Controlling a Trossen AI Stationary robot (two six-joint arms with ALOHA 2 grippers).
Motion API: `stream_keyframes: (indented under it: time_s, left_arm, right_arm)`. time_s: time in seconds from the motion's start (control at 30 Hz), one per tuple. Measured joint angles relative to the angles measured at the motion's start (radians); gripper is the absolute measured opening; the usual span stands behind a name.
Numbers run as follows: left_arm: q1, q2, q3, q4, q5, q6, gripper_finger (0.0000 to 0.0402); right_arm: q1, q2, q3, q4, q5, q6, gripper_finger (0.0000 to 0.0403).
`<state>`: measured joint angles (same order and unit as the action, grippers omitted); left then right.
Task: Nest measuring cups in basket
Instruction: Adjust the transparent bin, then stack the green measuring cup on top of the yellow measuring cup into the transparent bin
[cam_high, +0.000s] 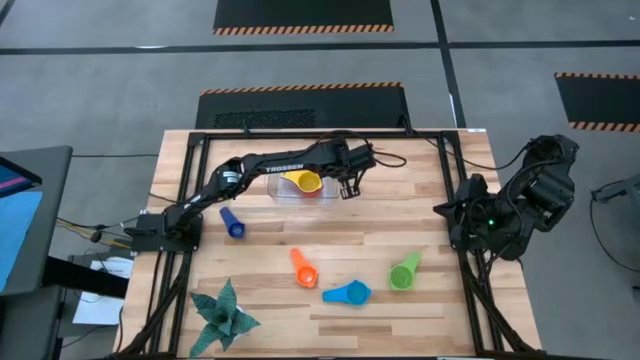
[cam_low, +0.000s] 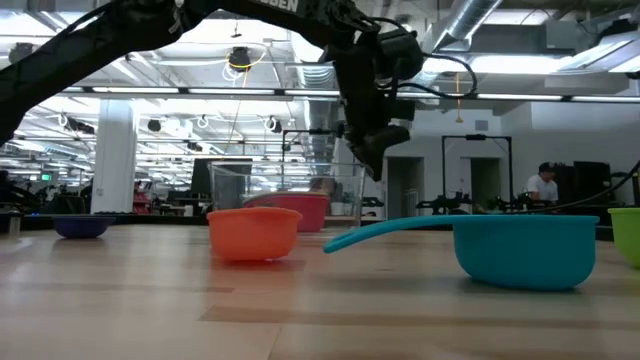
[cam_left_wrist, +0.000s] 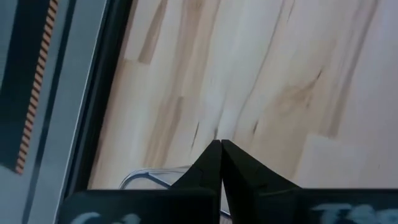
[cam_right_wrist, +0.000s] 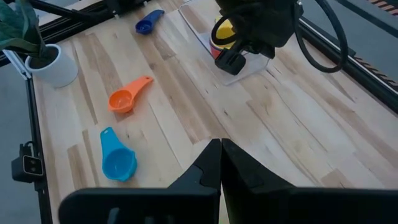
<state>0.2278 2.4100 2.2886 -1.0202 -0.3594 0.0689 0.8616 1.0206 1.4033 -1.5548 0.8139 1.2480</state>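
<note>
The measuring cups are small plastic scoops with short handles. They look light and hard, and a bit smooth, so they could slide on the wood if pushed. The best place to take one is the handle, or the thin rim of the bowl, with one finger inside and one outside.

The yellow cup (cam_high: 303, 181) and the red cup (cam_high: 311, 192) sit in the basket (cam_high: 276, 189) at the back of the worktop (cam_high: 430, 300). The yellow one seems to lie on top of the red one, though I cannot tell how neatly it fits. The basket is clear, thin plastic and likely light too, so a hard bump could shift it.

Four cups lie out on the wood. The dark blue cup (cam_high: 233, 224) is to the left of the basket. The orange cup (cam_high: 304, 270), the light blue cup (cam_high: 349, 293) and the green cup (cam_high: 403, 272) lie nearer the front, close together but not touching. The light blue and green ones look biggest, so I think they may need to go under the small ones.

The left gripper (cam_high: 350, 186) hangs just beside the basket's right end, above the wood. Its fingers (cam_left_wrist: 214, 163) are pressed together and hold nothing. The right gripper (cam_right_wrist: 220, 163) waits above the right side of the worktop, fingers also together and empty.

A teal paper plant (cam_high: 222, 314) stands at the front left corner.
</note>
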Motion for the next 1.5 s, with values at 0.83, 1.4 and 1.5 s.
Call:
stream_keyframes:
  time_s: [0.83,1.4,1.5]
  left_arm:
    - [-0.102,-0.104,0.067,-0.004,0.072,-0.109,0.0000]
    - [-0.641,-0.243,-0.054,-0.548,0.045,-0.221,0.0000]
    - [-0.702,-0.275,-0.161,-0.548,0.011,-0.225,0.0000]
  right_arm:
    - [0.003,0.008,0.000,-0.013,-0.009,-0.009,0.0026]
    - [0.019,0.325,-0.001,0.035,-0.265,-0.212,0.0026]
    - [0.009,0.414,-0.001,0.028,-0.224,-0.111,0.0026]
